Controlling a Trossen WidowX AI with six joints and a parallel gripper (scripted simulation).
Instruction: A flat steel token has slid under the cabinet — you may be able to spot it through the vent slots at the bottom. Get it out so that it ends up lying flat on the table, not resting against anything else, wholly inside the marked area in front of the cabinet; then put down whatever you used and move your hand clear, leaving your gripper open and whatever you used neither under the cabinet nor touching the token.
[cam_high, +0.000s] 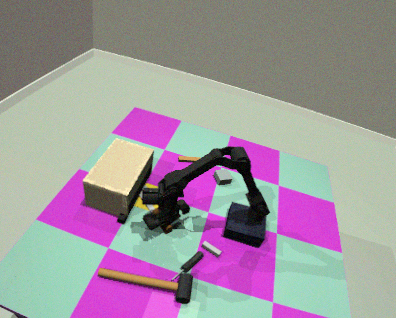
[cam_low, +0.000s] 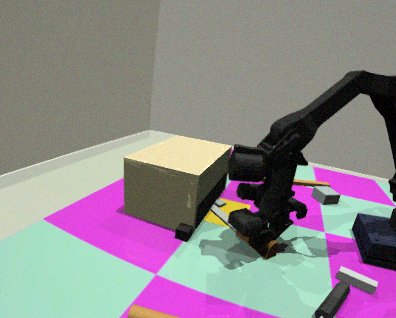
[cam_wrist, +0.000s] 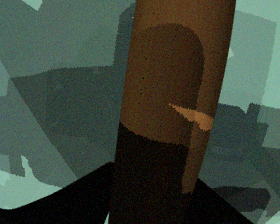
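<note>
At far left on the checkered bench, see 1 pale, boxy cabinet, with 1 small black block by its near front corner. Across the near side from the left, 1 hammer with a wooden handle and dark head, lying well apart from the cabinet. In front of the cabinet, 1 yellow marked area, partly hidden by the arm. On the yellow, 1 small grey flat piece close to the cabinet's front; cannot tell whether to call it the steel token or the tool's end, so cannot place the token surely.

Farther right, at the back, 1 wooden stick. Nearer, 1 dark-handled tool, with its thin shaft beside the hammer's head, then 1 white-topped bar. Toward the back, 1 grey block, and at right the arm's dark base.

Between cabinet and base, find the jaws low over the bench, partly open and clamped on 1 brown handle. From there, trace 1 pale strip slanting leftward over the yellow toward the cabinet.
</note>
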